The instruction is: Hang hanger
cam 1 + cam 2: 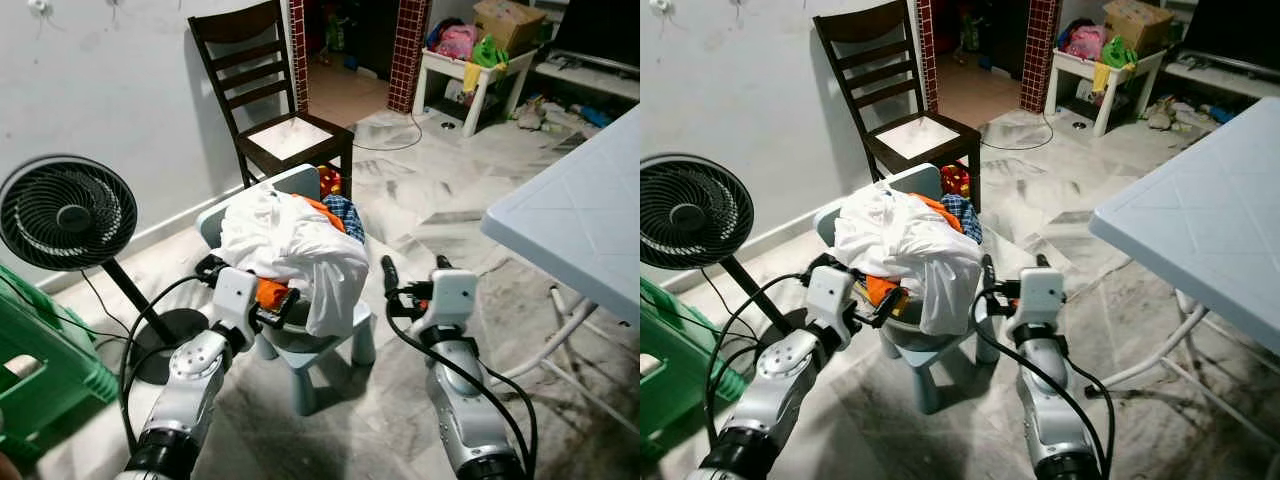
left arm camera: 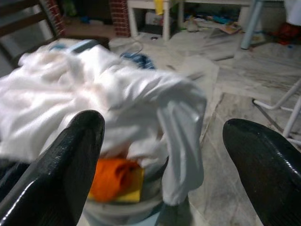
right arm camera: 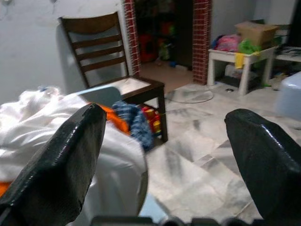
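Note:
A heap of clothes sits on a small pale blue chair [image 1: 300, 182]: a white shirt [image 1: 290, 245] on top, an orange garment [image 1: 272, 292] under it and a blue checked cloth [image 1: 345, 212] at the back. The heap rests in a grey basin [image 1: 300, 335] on the seat. My left gripper [image 1: 247, 285] is at the heap's near left side, open, with the white shirt [image 2: 117, 89] straight ahead between its fingers. My right gripper [image 1: 415, 268] hovers open just right of the heap, holding nothing.
A dark wooden chair [image 1: 265, 80] stands behind the small chair against the wall. A black floor fan [image 1: 68, 212] and a green crate [image 1: 40, 350] are to the left. A pale plastic table [image 1: 590, 210] juts in at the right. A cluttered white side table [image 1: 470, 70] is far back.

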Controlling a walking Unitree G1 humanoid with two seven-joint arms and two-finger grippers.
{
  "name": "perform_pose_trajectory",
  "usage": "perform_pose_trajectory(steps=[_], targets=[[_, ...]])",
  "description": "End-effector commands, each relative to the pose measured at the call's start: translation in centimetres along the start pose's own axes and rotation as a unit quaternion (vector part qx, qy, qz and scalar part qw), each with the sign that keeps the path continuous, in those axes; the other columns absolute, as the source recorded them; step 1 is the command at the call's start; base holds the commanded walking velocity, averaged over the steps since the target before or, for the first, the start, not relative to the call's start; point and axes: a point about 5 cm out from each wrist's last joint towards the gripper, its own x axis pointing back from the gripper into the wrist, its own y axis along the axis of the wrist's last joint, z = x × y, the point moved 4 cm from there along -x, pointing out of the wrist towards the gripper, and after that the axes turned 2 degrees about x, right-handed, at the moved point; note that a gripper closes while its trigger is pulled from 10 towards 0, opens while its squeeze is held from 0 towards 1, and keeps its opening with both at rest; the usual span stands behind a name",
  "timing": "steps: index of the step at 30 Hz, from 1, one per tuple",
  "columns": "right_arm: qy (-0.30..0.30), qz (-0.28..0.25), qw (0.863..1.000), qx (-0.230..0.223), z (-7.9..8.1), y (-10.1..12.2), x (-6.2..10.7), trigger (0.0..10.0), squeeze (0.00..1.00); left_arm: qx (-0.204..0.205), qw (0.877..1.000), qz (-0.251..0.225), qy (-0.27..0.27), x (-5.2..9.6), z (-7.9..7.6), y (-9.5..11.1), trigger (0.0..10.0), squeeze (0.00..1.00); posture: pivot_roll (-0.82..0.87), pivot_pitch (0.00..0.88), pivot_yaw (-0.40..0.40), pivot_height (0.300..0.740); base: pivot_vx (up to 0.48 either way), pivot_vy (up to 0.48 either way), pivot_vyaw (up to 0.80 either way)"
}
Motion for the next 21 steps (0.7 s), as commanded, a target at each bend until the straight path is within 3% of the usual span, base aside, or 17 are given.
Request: perform_pose_trajectory(steps=[1,5,13,21], targets=[[-0.008,-0.009,1.000,-0.001,-0.1,0.4,-0.2,10.0,0.00,-0.008,1.000,0.004,-0.004,-0.3,0.1,0.1,10.0,0.00,-0.05,0.000,0.118,0.740,0.000,0.000,0.00],[0.009,-0.013,1.000,0.008,0.1,0.9,-0.4,10.0,0.00,0.003,1.000,-0.005,0.011,-0.4,-0.1,0.1,10.0,0.00,-0.04,0.000,0.071,0.740,0.000,0.000,0.00],[0.063,-0.013,0.997,0.031,0.8,1.5,-0.9,10.0,0.00,0.047,0.996,-0.028,0.064,0.9,1.1,-0.6,10.0,0.00,0.02,0.000,-0.011,0.740,0.000,0.000,0.00],[0.110,-0.021,0.993,0.041,2.1,2.1,-1.1,10.0,0.00,0.058,0.994,-0.041,0.080,1.3,1.4,-0.6,10.0,0.00,0.03,0.003,-0.034,0.740,0.000,0.000,0.20]])
